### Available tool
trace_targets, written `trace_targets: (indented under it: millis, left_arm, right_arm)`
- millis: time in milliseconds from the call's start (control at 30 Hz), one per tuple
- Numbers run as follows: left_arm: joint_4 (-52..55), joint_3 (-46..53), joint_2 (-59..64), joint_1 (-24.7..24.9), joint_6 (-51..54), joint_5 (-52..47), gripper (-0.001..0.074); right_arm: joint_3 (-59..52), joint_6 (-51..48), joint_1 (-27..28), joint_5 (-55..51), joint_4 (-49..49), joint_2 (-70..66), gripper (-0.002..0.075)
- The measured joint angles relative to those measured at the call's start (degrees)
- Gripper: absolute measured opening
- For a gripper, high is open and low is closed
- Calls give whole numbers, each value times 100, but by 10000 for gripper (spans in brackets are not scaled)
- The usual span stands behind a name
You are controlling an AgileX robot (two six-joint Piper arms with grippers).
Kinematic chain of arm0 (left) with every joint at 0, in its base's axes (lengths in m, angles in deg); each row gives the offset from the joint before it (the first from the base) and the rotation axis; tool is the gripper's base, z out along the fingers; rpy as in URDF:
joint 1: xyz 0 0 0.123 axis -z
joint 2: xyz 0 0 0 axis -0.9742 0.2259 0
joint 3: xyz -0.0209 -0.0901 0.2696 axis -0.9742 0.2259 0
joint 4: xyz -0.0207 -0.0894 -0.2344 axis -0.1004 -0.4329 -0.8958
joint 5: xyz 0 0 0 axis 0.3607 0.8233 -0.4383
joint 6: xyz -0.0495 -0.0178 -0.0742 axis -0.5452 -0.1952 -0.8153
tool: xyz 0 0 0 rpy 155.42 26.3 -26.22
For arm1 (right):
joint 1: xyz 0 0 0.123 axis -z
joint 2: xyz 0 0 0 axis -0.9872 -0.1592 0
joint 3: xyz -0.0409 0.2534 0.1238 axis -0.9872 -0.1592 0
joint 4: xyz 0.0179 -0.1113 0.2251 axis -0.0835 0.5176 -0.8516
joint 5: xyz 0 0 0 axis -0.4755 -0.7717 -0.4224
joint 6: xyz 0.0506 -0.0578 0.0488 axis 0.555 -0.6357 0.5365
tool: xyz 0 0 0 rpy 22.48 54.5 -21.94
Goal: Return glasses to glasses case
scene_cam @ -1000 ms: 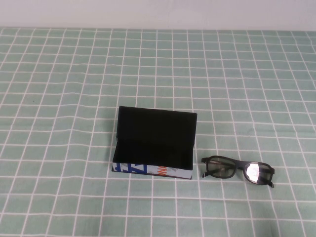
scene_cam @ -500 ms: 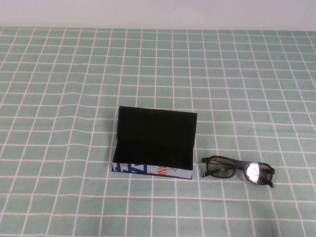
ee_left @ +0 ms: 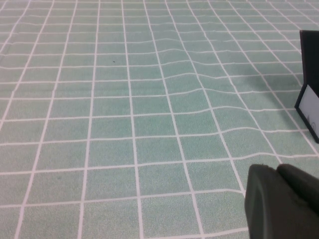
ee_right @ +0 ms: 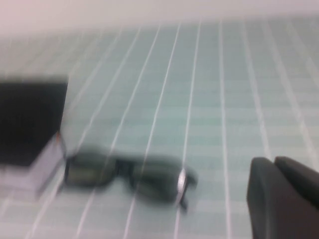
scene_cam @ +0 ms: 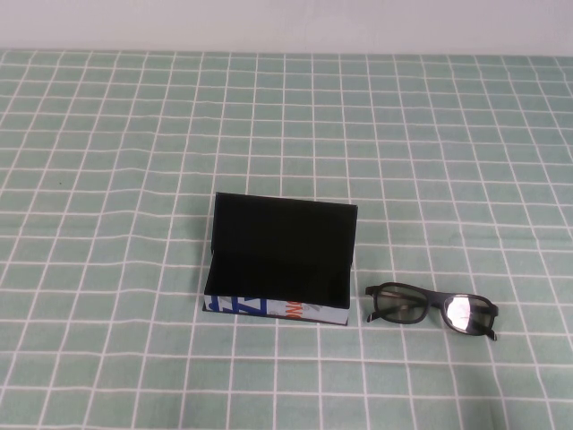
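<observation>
the glasses (scene_cam: 430, 309), black and thick-framed with dark rectangular lenses, one lens catching a bright glare, lie on the green checked tabletop (scene_cam: 134, 134) at about five o'clock in the high view, just beside the glasses case (scene_cam: 279, 260) at its three o'clock. the case stands open, lid upright, black inside, front white with blue and orange print. nothing has shifted since the earlier frames. the right claw (ee_right: 284, 199), fully closed and empty, hangs near the glasses without touching them. the left claw (ee_left: 281, 201) hovers over bare cloth apart from the case; whether it is open, i cannot tell
</observation>
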Motion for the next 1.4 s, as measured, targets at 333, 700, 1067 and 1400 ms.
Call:
trace_targets:
  millis: [333, 700, 1067, 1400]
  left_arm:
    - [0, 0, 0, 0, 0, 0, -4]
    - [0, 0, 0, 0, 0, 0, -4]
    - [0, 0, 0, 0, 0, 0, -4]
    - [0, 0, 0, 0, 0, 0, -4]
  right_arm:
    - [0, 0, 0, 2275, -201, 0, -13]
    - [113, 601, 0, 4391, 132, 0, -13]
    - [2007, 622, 0, 4172, 757, 0, -13]
    - [4091, -82, 0, 2732, 186, -1119, -13]
